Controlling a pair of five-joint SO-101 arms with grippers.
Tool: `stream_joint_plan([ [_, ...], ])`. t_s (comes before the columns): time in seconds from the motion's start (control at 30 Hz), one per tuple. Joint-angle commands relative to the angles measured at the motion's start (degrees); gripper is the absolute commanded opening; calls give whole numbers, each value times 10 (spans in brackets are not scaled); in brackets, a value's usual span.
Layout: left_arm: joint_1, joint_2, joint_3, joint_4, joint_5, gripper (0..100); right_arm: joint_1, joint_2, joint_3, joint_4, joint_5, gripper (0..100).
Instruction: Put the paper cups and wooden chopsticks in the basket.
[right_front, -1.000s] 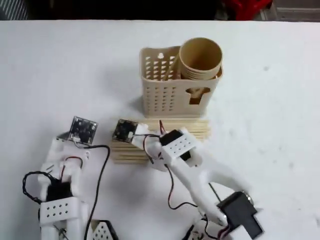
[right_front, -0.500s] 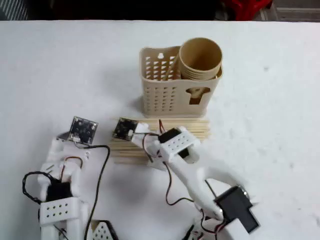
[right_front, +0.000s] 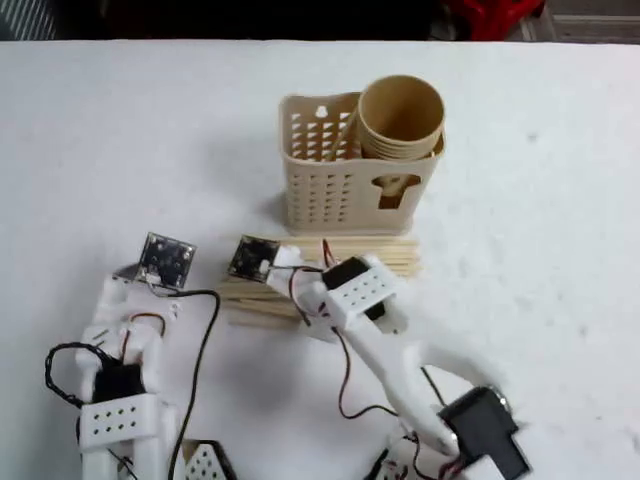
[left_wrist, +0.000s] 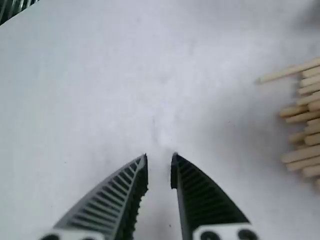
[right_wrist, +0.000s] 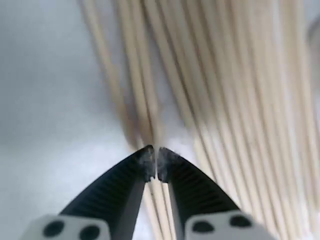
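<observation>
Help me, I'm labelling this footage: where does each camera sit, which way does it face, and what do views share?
High view: fixed above the table, looking down at the basket, paper cups, left arm and right arm.
Left wrist view: on the left arm, looking down past the left end effector at bare table.
Right wrist view: on the right arm, looking close down past the right end effector at the wooden chopsticks.
Shared: all three show the wooden chopsticks.

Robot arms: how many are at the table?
2. The left arm is over bare table, beside the wooden chopsticks. The right arm is over those chopsticks, in front of the basket. None seem hidden.
</observation>
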Motion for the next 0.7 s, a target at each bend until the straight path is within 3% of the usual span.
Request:
stream_joint_plan([
  [0.0,9,-8,-2,2,-4,97,12,-65,-5,22,-4,17],
  [0.23,9,-8,-2,2,-4,97,1,-88,-4,40,-5,21],
  [0.43,9,-8,-2,2,-4,97,-67,-18,19,29,-5,133],
  [0.67,9,-8,-2,2,-4,97,-51,55,18,-29,-4,123],
])
